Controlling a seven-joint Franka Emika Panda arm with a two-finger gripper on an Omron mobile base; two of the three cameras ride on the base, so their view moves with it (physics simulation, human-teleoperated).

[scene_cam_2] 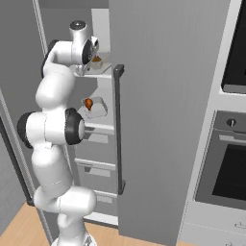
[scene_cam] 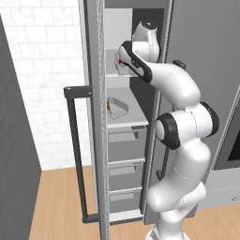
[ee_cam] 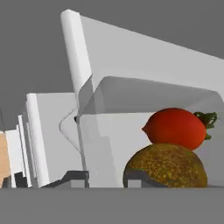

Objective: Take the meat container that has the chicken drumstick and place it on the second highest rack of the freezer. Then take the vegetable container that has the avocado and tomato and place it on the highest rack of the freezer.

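Tomato atop avocado, container-walled

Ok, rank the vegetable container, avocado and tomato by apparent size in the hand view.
1. Vegetable container, clearly largest.
2. Avocado, though its bottom is cut off.
3. Tomato, close to the avocado; the avocado sits nearer the camera, so that order is unsure.

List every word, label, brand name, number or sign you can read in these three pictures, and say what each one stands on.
None can be read.
The freezer, its door handle and its shelves bear no lettering.
The clear vegetable container, with the tomato and avocado, has no label.
The meat container has none either.
The oven has a knob, with no readable marks.
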